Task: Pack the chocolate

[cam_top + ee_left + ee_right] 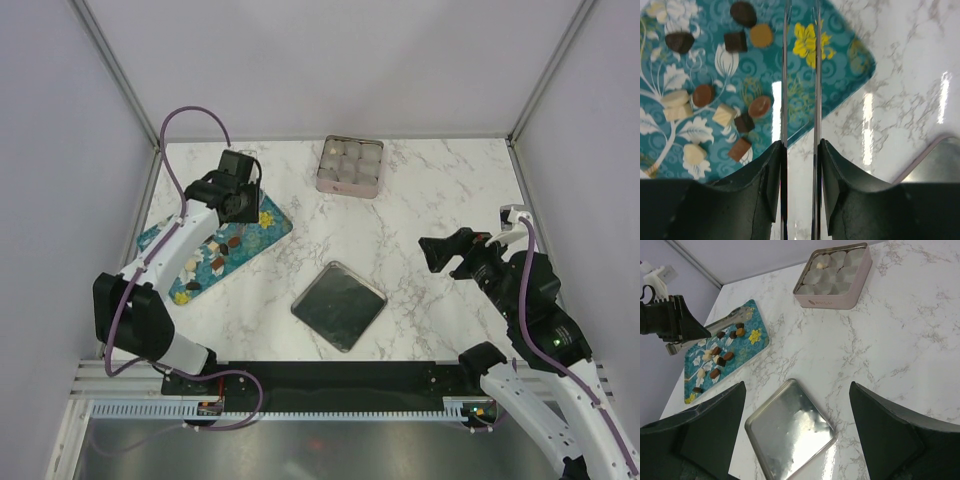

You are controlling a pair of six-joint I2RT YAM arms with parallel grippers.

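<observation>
A white marbled counter [430, 200] sits between pale lilac walls [320, 70]. The chocolate [233, 241] lies scattered on a teal flowered tray [270, 222] at the left. Over the tray, the left fingers [855, 200] are clamped on metal tongs [730, 320]. The right fingers [890, 425] stand spread, holding nothing.

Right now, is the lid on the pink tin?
No, the lid lies flat on the marble table, apart from the open pink tin.
</observation>
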